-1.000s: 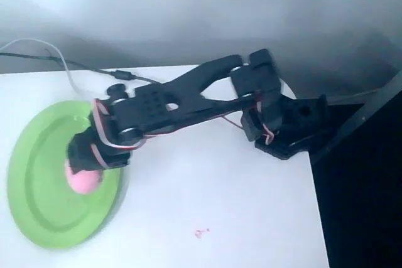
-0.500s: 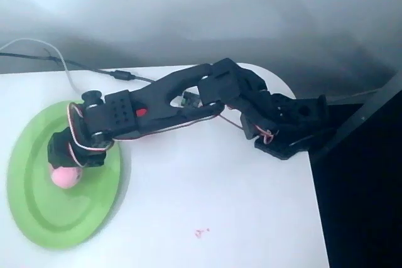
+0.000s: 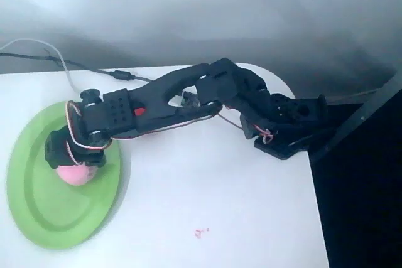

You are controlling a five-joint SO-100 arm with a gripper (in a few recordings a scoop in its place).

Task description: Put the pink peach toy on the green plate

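Where the green plate (image 3: 38,218) sits on the white table (image 3: 220,205), the pink peach toy (image 3: 74,174) rests in it — under the gripper (image 3: 70,160). Black arm (image 3: 157,101) stretched long; finger grip hidden — cannot tell.

- The overhead view looks down on the worktop (image 3: 207,205) from above, tilted somewhat, so the worktop's far edge runs across the upper part of the picture with a blurred grey backdrop beyond it.
- The camera stands far enough off to take in the whole arm, from its base (image 3: 292,131) near the worktop's right edge out to the green plate (image 3: 44,218) at the left.
- The plate lies just inside the left picture border.
- Right of the base, the worktop ends and a dark area fills the lower right corner.
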